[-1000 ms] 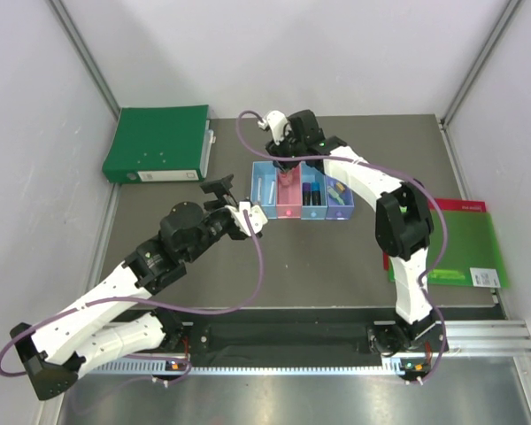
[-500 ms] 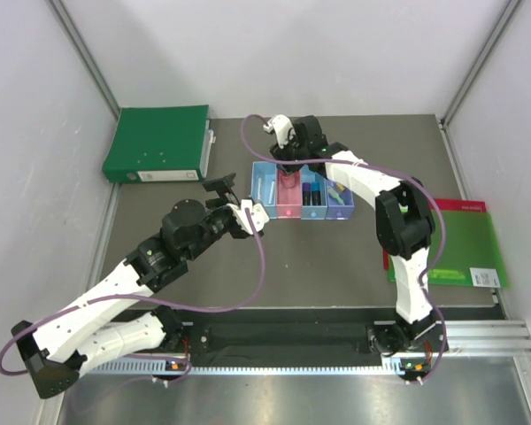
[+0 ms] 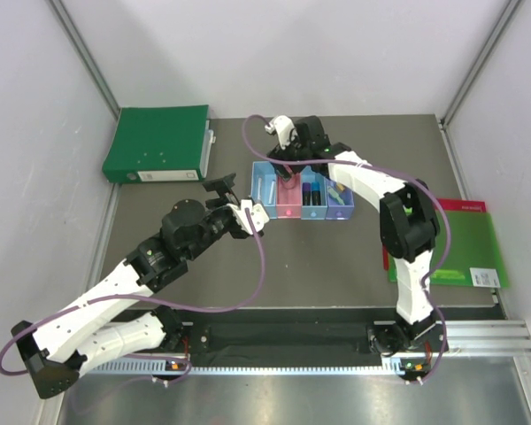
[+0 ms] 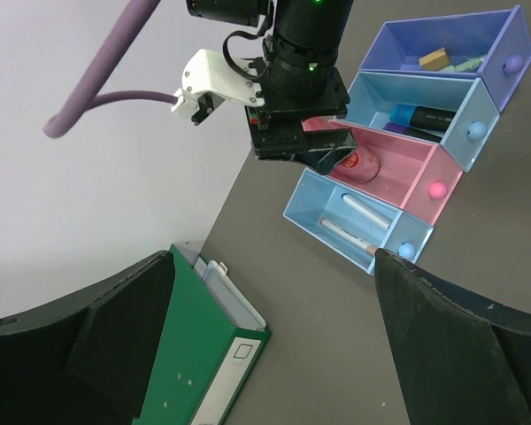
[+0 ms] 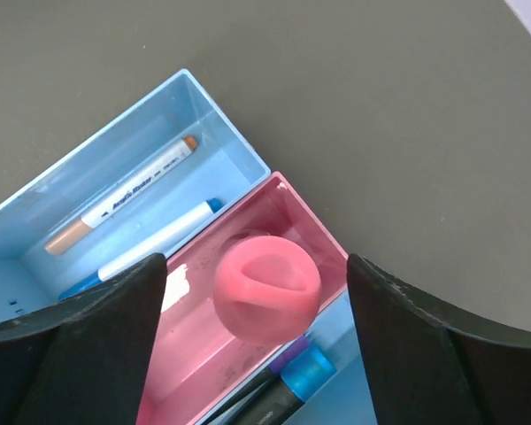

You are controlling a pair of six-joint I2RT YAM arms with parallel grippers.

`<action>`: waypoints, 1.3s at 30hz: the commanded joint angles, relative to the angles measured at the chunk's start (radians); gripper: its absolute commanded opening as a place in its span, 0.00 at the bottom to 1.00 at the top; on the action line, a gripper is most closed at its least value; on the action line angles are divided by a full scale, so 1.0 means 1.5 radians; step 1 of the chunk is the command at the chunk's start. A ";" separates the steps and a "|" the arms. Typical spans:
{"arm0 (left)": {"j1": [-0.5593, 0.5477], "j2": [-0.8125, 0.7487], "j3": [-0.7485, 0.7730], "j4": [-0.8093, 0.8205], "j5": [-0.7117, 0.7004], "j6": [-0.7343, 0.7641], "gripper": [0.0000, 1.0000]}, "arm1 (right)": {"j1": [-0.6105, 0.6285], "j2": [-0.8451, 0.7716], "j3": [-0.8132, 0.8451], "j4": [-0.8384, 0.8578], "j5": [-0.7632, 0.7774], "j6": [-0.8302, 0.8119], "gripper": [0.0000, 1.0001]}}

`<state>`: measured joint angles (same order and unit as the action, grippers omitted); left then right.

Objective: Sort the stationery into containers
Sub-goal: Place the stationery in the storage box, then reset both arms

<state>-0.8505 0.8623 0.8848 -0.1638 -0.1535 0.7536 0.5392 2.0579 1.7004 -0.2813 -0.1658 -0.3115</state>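
Pink tray [image 4: 405, 170] lies beneath right claw [image 4: 323, 152] (jaws apart).

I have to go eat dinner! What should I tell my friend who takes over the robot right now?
Left gripper: jaws open, empty, left of the light blue plastic bin.
Right gripper: jaws open, empty, above the pink plastic bin.
Done: round pink ball-like piece lies in the pink plastic bin; two white markers in the light blue one; dark markers in the medium blue plastic bin.
Left: no loose stationery shows on the table; probably just retract.
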 commanded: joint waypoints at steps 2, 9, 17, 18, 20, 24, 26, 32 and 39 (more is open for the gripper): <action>0.004 -0.002 0.030 0.037 0.005 -0.004 0.99 | -0.005 -0.081 0.000 -0.003 -0.018 -0.004 0.97; 0.004 0.006 0.069 0.015 -0.007 -0.013 0.99 | -0.005 -0.149 0.056 -0.079 -0.011 -0.025 1.00; 0.068 0.077 0.216 -0.123 -0.011 -0.114 0.99 | -0.042 -0.322 0.089 -0.231 0.009 -0.074 1.00; 0.081 0.096 0.281 -0.157 0.010 -0.139 0.99 | -0.050 -0.340 0.093 -0.250 0.012 -0.076 1.00; 0.119 0.143 0.355 -0.225 0.039 -0.163 0.99 | -0.073 -0.391 0.102 -0.300 0.015 -0.081 0.99; 0.160 0.149 0.381 -0.226 0.082 -0.217 0.99 | -0.130 -0.465 0.130 -0.391 0.011 -0.083 1.00; 0.199 0.147 0.390 -0.238 0.119 -0.230 0.99 | -0.209 -0.503 0.143 -0.432 -0.061 -0.083 1.00; 0.390 0.147 0.387 -0.348 0.332 -0.272 0.99 | -0.390 -0.564 0.149 -0.636 -0.241 -0.166 1.00; 0.506 0.109 0.324 -0.400 0.436 -0.253 0.99 | -0.479 -0.649 0.031 -0.671 -0.272 -0.205 1.00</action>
<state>-0.1513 1.0622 1.3972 -0.6788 0.3321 0.3855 -0.1307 1.1431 1.8343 -1.2217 -0.5022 -0.5789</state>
